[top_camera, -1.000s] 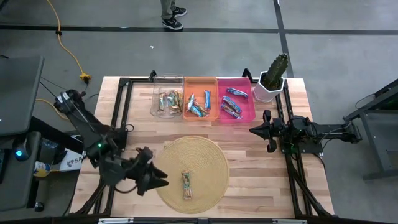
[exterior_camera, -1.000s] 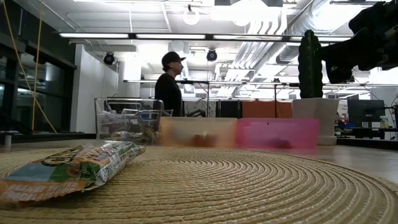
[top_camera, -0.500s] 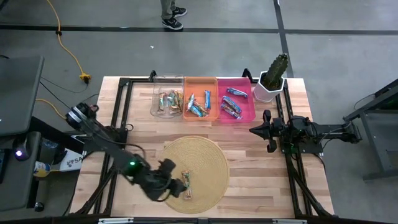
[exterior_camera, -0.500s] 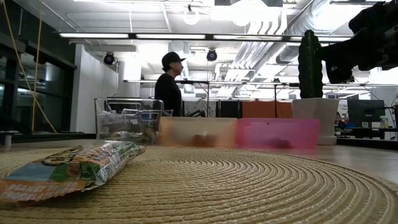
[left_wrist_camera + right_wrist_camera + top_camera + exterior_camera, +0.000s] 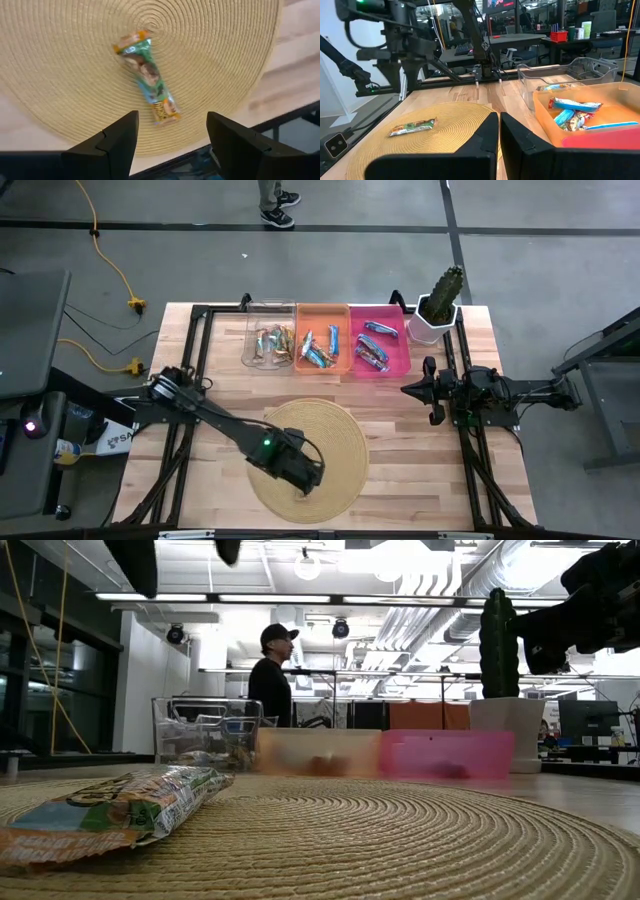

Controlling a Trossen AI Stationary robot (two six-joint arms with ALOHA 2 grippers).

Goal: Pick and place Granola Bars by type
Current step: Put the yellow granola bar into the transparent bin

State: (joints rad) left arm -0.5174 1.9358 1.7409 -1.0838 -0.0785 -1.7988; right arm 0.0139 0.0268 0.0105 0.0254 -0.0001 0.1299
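Observation:
One tan and green granola bar (image 5: 147, 82) lies flat on the round woven mat (image 5: 340, 435), near the mat's near edge; it also shows in the low view (image 5: 110, 810) and the right wrist view (image 5: 412, 126). My left gripper (image 5: 170, 137) is open and hangs above the bar, a finger to either side, clear of it (image 5: 180, 555). In the high view the gripper (image 5: 303, 473) hides the bar. More bars lie in the clear bin (image 5: 268, 345), orange bin (image 5: 322, 348) and pink bin (image 5: 380, 350). My right gripper (image 5: 408, 390) is shut and waits at the table's right.
The three bins stand in a row at the far side of the table. A cactus in a white pot (image 5: 438, 305) stands at the far right corner. Bare wood (image 5: 400, 450) lies between the mat and the right arm. A person (image 5: 270, 665) stands beyond the table.
My left gripper has swung from the table's near left corner toward the right, onto the mat, and now hangs open over the bar. The bar has stayed where it was.

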